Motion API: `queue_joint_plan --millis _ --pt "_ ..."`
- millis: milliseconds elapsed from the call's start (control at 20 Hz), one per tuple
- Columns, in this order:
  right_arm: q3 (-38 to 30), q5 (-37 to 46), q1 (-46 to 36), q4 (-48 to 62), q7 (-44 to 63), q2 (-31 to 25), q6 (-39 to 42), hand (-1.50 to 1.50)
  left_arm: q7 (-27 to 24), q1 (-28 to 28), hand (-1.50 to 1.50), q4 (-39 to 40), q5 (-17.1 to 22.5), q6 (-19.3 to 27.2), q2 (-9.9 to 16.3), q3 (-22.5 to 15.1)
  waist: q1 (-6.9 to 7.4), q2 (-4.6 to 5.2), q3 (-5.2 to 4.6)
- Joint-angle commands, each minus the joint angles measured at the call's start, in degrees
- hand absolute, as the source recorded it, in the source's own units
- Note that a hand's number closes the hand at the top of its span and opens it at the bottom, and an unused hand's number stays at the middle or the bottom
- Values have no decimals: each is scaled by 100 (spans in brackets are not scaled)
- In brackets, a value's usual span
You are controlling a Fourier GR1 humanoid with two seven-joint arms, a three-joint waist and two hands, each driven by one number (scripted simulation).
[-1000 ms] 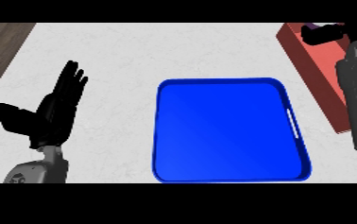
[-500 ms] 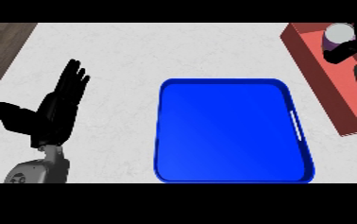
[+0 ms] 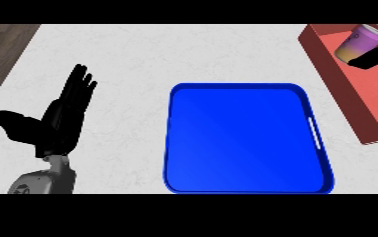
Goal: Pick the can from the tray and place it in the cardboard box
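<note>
The can (image 3: 357, 45), purple with a pale lid and a yellow-orange lower end, lies tilted inside the reddish cardboard box (image 3: 341, 89) at the right edge of the head view. The black fingers of my right hand are still at it. The blue tray (image 3: 244, 138) sits in the middle of the counter with nothing on it. My left hand (image 3: 60, 117) rests open at the left, fingers pointing up, well away from the tray. My right hand shows only in part, at the right edge.
The white counter runs all around the tray. A dark wooden strip (image 3: 15, 41) shows at the far left corner. The box is cut off by the right edge of the view.
My right arm, which was at the box with the can a second ago, has moved to the right, its fingers still showing at the can. The can stays in the box, now leaning. The left hand has not moved.
</note>
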Motion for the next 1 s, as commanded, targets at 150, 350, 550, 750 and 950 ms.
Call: queue_joint_plan --millis 150,350,550,750,950 --pt "-980 -1041 -125 -186 -1195 282 -1492 -150 58 86 0 -132 -32 -3 -42 -93 9 -16 11" --pt "-1661 -1959 -240 36 -1614 185 -842 -150 -28 -108 0 168 58 -19 35 140 -127 -30 -2" --pt "-2432 -2903 -452 37 -1620 212 -409 -150 20 133 0 -158 -27 41 21 63 -118 -74 1" --pt "-2918 -3509 -317 211 -2059 -116 26 -150 -126 60 0 294 162 -201 123 244 -149 -41 -9" --pt "-3190 -3876 -118 383 -2188 -606 320 -150 -21 26 0 56 104 -139 173 264 -147 -59 -11"
